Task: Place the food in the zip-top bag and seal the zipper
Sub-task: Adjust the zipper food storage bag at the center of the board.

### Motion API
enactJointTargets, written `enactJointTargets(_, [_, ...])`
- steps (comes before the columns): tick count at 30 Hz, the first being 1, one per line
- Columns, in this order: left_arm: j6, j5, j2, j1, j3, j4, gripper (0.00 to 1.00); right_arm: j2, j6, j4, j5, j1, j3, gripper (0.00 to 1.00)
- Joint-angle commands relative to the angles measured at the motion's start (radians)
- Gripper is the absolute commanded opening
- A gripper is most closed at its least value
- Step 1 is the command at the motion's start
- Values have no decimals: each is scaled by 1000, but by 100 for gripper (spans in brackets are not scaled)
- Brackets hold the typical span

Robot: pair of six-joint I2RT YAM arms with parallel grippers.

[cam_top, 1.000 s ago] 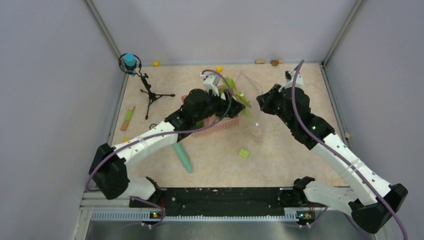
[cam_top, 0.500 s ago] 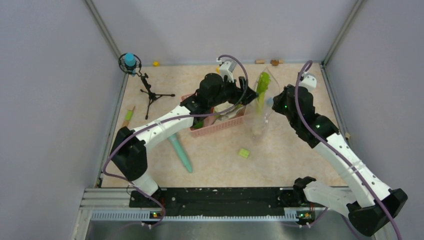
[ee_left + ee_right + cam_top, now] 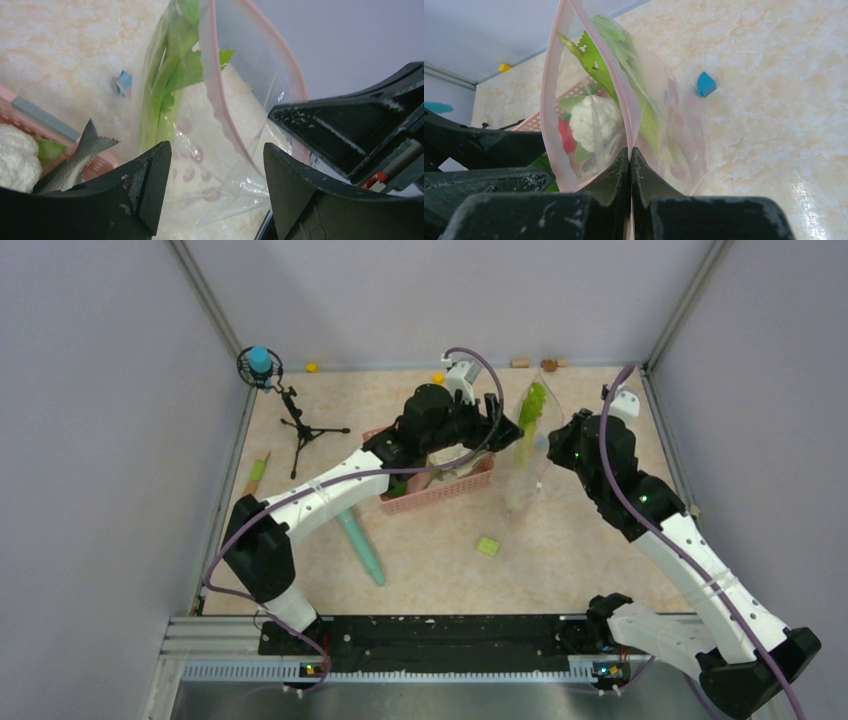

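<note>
Our right gripper point(image 3: 630, 160) pinches the pink zipper point(image 3: 634, 130) of the bag point(image 3: 674, 135), holding it upright beside the basket point(image 3: 440, 498), leafy stalk point(image 3: 167, 85) inside, while our left gripper point(image 3: 216, 165) hangs wide at the mouth; we should hold that mouth taut.

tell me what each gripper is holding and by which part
The right gripper is shut on the bag, pinching the pink zipper strip at its mouth. The left gripper is open and holds nothing.

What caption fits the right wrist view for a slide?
Right gripper pinches the pink zipper of the open zip-top bag; leafy greens inside.
</note>
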Motion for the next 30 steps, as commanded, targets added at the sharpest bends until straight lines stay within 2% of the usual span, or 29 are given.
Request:
enactJointTargets(1, [20,-54,44,-19,131,-44,72,-37,-33,69,-32,-9,14,0])
enactJointTargets(10, [170,-332,185,-106,392,-324,69,-61,-87,111,-46,-10,11,0])
enactJointTargets(13, [182,-386,192,-129,412,-365,54,-62,-96,110,-28,-10,6,0])
enactJointTargets(17, [198,-406,148,-156,380,-334,28,-50,-97,56,60,-10,27,0])
enactJointTargets(20, [229,-371,139,-175,395,-312,10,-43,-111,13,180,-10,61,0])
enactJointTargets(21, [227,-345,148,-177,414,-312,1,-41,-120,-1,240,-11,81,0])
enactJointTargets(26, [186,-253,228,-179,577,-332,0,-52,-184,-39,513,-9,170,0])
enactJointTargets(30, [148,-184,258,-180,609,-294,0,-78,-234,-27,561,-9,181,0])
